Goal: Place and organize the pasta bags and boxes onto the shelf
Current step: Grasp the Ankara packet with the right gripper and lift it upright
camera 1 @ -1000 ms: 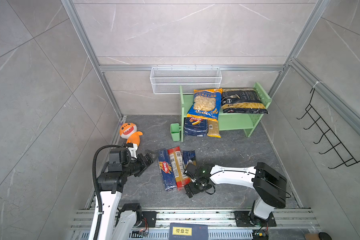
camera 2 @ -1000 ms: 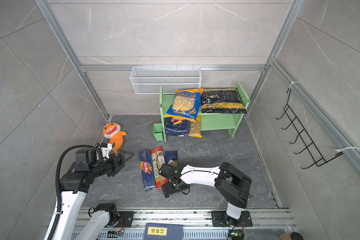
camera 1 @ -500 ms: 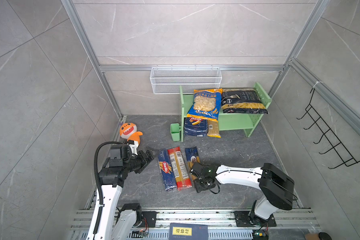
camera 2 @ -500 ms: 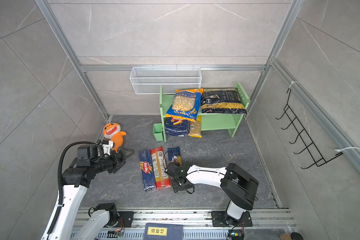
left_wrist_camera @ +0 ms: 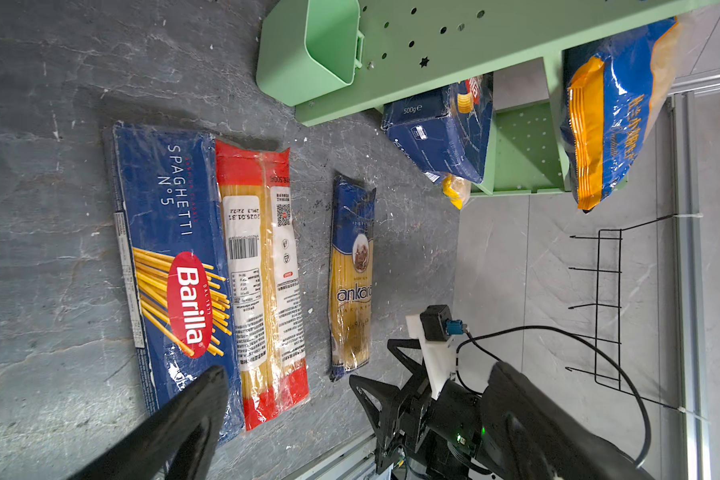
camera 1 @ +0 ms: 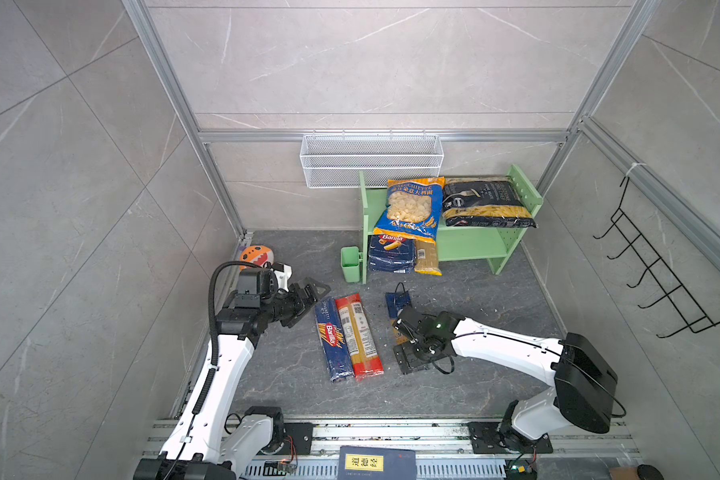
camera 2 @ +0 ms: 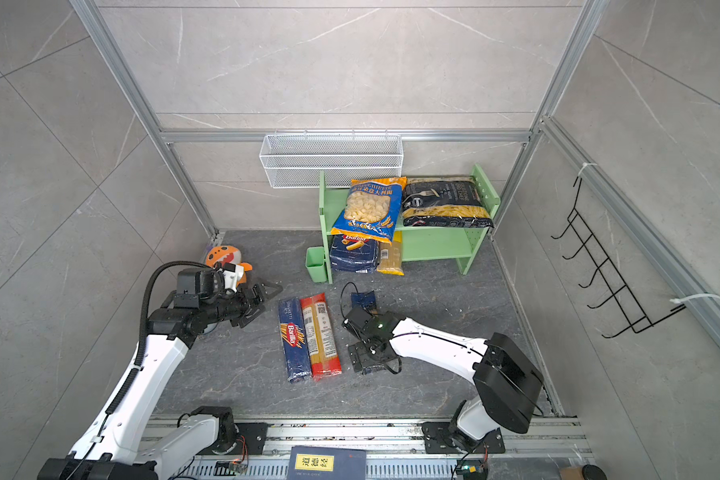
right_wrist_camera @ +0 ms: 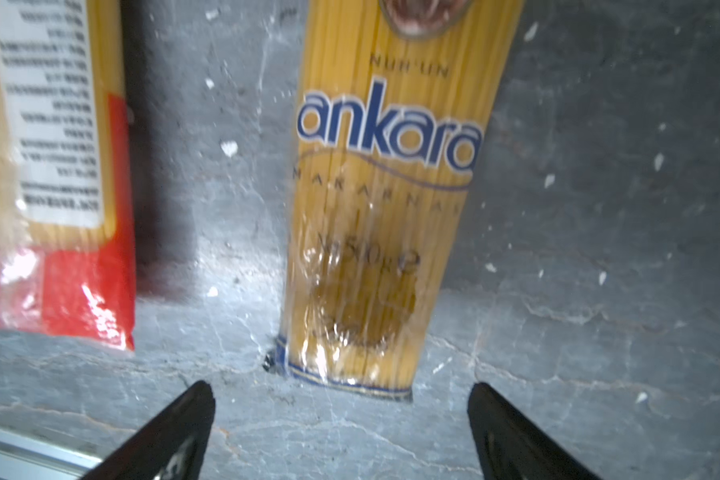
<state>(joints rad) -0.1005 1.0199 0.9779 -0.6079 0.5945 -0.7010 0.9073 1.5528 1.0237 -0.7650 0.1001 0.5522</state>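
4 pasta packs [camera 1: 412, 208] occupy the mint-green two-tier shelf [camera 1: 470, 243]; 3 slim spaghetti packs [camera 1: 356, 336] remain on the grey floor [camera 1: 487, 299]; left end effector [camera 1: 308, 300] and right end effector [right_wrist_camera: 341, 388] both spread, empty.

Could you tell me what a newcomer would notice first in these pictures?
The mint-green shelf at the back right, with an orange-and-blue bag and a black bag on its top tier, stands out. Mid-floor, a blue Barilla spaghetti pack and a red pack lie side by side. The right gripper stands open just short of a yellow Ankara pack's end.
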